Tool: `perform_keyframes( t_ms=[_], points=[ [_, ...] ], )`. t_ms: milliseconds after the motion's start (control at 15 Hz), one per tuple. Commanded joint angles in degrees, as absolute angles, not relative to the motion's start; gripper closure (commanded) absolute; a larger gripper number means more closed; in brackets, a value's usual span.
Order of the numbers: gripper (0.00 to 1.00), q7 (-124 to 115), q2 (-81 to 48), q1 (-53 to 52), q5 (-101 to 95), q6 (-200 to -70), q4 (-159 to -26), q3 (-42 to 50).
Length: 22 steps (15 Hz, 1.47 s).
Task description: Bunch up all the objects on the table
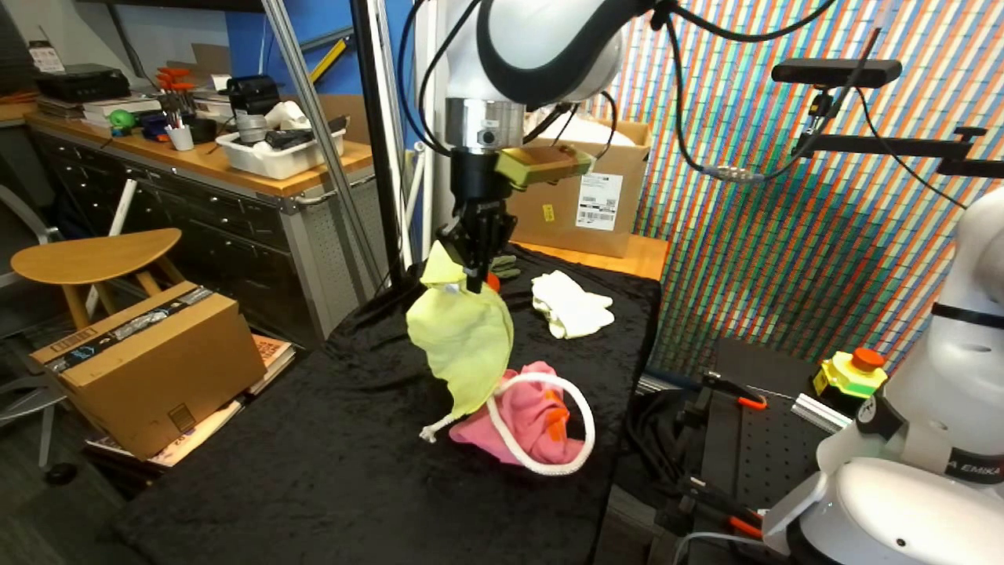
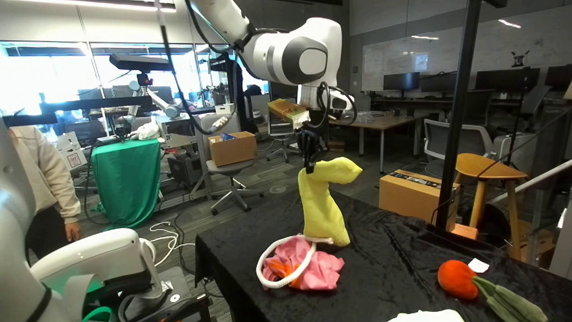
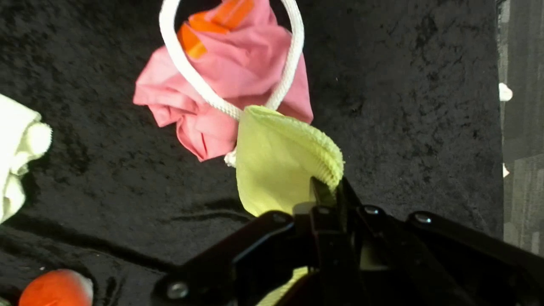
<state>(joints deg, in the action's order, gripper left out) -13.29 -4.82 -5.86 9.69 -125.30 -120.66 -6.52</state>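
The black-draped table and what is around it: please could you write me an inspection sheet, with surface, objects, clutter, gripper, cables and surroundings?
Surface: table, draped in wrinkled black fabric.
Job's things: pale yellow cloth hangs from the gripper; whether its lower end touches the table, I cannot tell. Pink cloth lies crumpled, white rope looped partly over it. White cloth and red-orange item lie apart from these.
Clutter: cardboard box beside the table; loaded workbench farther off.
Gripper: shut on the pale yellow cloth.
Cables: black cables run along the arm, some looping out.
Surroundings: a person, partly in view, in an exterior view; wooden stool near the cardboard box.
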Motion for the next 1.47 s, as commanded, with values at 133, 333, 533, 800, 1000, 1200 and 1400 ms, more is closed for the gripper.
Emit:
perform_keyframes(
  t_ms=[133,333,533,800,1000,1200,1400],
  points=[
    [0.96,-7.2,11.0,-5.0,11.5,-124.6,-138.6,-4.9],
    [0.96,-3.6,12.7,-5.3,11.6,-124.0,-141.9,-4.1],
    [0.96,-1.7,11.3,-6.0,10.8,-124.4,-142.2,-4.5],
    [0.96,0.4,9.2,-7.4,10.7,-126.1,-141.3,-6.1],
    [0.96,0.1,7.9,-8.6,9.8,-126.7,-140.5,-7.6],
    [0.68,-0.7,6.8,-9.4,8.9,-126.8,-139.7,-8.9],
    [0.46,-1.9,5.9,-9.6,8.1,-126.8,-139.0,-9.6]
  ],
)
